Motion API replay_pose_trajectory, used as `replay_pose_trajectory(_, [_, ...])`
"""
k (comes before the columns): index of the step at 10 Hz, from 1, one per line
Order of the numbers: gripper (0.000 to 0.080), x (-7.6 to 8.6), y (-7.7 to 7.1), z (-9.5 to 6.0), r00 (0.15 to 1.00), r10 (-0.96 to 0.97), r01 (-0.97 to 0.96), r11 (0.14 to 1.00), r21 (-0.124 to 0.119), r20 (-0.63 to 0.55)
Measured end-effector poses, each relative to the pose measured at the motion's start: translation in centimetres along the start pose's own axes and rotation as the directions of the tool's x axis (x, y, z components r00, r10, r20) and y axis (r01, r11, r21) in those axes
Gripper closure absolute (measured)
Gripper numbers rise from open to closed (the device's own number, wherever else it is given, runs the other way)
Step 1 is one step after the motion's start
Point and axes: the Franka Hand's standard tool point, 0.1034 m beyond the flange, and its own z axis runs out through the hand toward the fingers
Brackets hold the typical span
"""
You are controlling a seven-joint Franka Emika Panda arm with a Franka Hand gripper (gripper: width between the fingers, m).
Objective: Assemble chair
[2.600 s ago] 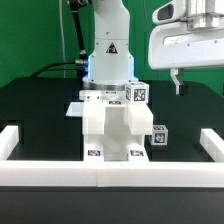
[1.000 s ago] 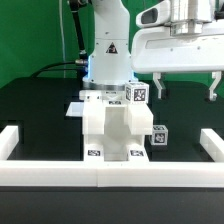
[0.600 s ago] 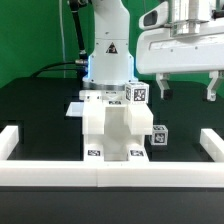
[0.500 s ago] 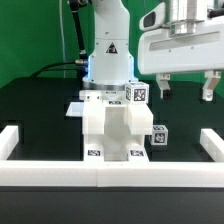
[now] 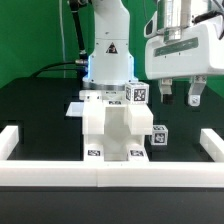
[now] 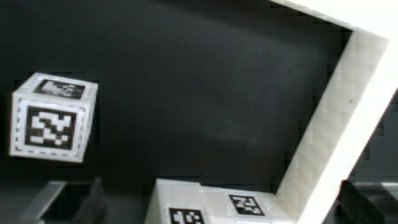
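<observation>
Chair [image 5: 113, 128] pieces stand stacked mid-table, mostly built I think, against the white rail [image 5: 110, 169] at 6 o'clock. One small tagged block [image 5: 159, 137] sits loose at its 3 o'clock (probably next). Claw [image 5: 178, 97] hangs wide open, empty, above it. Bare table all around.
</observation>
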Motion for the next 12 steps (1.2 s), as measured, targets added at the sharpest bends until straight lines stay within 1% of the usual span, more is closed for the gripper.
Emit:
replay_pose_trajectory(2, [0.0151,-0.1,0.1,0.1,0.999,0.052,-0.052,0.999,-0.003,-0.001])
replay_pose_trajectory(3, [0.0151,0.3,0.6,0.4,0.998,0.069,-0.069,0.998,-0.007,-0.005])
replay_pose_trajectory(4, [0.0151,0.7,1.1,0.6,0.998,0.058,-0.058,0.998,-0.014,-0.007])
replay_pose_trajectory(5, [0.0151,1.1,1.9,0.9,0.999,0.048,-0.049,0.998,-0.028,-0.01])
replay_pose_trajectory(6, [0.0151,1.2,2.5,1.1,0.999,0.049,-0.049,0.998,-0.037,-0.011])
replay_pose_trajectory(8, [0.0151,1.3,3.1,1.4,0.999,0.047,-0.048,0.998,-0.05,-0.014])
replay_pose_trajectory(12, [0.0151,1.2,3.2,1.5,0.999,0.044,-0.045,0.998,-0.053,-0.014])
